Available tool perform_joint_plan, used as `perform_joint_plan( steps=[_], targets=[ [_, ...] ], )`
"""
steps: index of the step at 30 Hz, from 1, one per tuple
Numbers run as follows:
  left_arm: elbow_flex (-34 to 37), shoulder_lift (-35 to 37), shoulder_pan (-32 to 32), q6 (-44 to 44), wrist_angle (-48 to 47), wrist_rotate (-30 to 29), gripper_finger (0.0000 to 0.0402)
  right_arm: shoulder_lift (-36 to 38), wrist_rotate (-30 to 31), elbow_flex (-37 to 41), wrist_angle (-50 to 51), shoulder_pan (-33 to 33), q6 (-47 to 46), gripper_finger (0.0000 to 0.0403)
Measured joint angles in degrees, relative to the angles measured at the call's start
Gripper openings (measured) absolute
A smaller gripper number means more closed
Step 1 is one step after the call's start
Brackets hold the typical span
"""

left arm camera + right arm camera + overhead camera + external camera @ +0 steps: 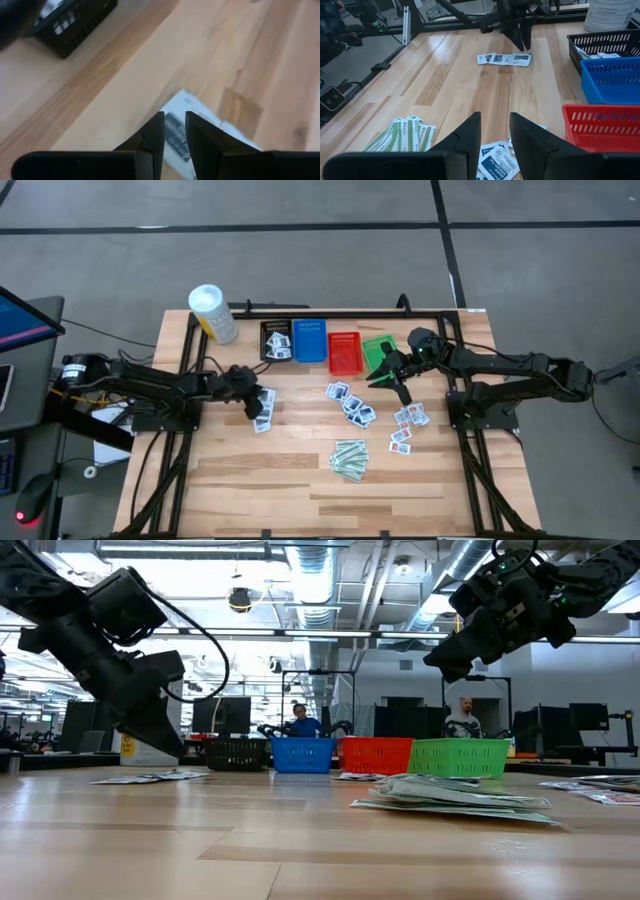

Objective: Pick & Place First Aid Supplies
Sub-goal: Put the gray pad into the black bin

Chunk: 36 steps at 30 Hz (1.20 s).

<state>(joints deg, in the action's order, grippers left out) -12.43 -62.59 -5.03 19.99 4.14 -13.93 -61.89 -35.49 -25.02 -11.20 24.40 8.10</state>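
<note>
Four mesh baskets (311,342), one white tub (213,313)

Pale wooden table (300,470) in smooth, faintly sheened planks, thin glossy paper packet (200,131) just beyond the left jaws, matt black fingers (150,145), perforated plastic baskets (615,77), red one beside the right jaws
</note>
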Motion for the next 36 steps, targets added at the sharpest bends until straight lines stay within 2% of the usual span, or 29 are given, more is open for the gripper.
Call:
perform_joint_plan(
  steps=[10, 17, 36],
  targets=[
    [1.9, -3.2, -2.1, 4.7, 1.2, 0.0, 0.0077, 0.0, 0.0, 0.0, 0.0, 0.0, 0.0, 0.0098],
    [4.5, -4.8, -2.1, 4.7, 7.9, -0.3, 0.0077, 0.0, 0.0, 0.0, 0.0, 0.0, 0.0, 0.0098],
    [4.9, -5.0, -2.1, 1.9, 12.9, 0.4, 0.0077, 0.0, 0.0, 0.0, 0.0, 0.0, 0.0, 0.0098]
  ],
)
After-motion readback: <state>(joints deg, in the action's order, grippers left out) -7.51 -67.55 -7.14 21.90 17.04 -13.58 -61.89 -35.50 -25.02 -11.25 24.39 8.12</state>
